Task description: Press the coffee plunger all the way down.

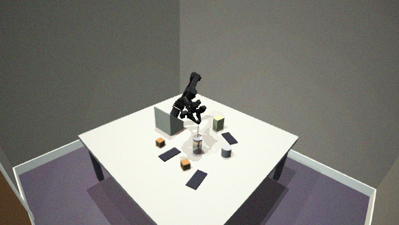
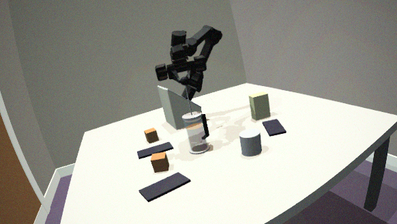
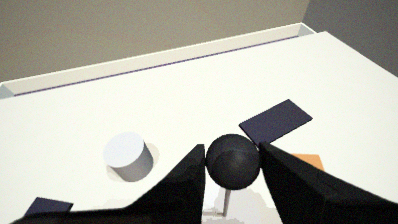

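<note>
The coffee press (image 1: pixel 197 147) (image 2: pixel 197 136) is a clear glass cylinder with a pale lid and a black handle. It stands upright on the table. Its thin plunger rod (image 1: pixel 198 130) (image 2: pixel 189 100) (image 3: pixel 227 202) rises high above the lid. The round black plunger knob (image 3: pixel 233 161) tops the rod. My gripper (image 1: pixel 199 121) (image 2: pixel 185 81) (image 3: pixel 231 150) is shut on the knob, with one fingertip against each side of it. In the wrist view the press body is mostly hidden below the knob and fingers.
A grey panel (image 1: pixel 164 121) (image 2: pixel 170 107) stands behind the press. A grey cylinder (image 1: pixel 226 151) (image 2: pixel 250 143) (image 3: pixel 131 157) and a green box (image 1: pixel 218 124) (image 2: pixel 260 106) stand to the right in the top and exterior views. Two orange cubes (image 1: pixel 160 143) (image 2: pixel 159 162) and several dark flat slabs (image 1: pixel 197 179) (image 2: pixel 164 186) (image 3: pixel 277 121) lie around it.
</note>
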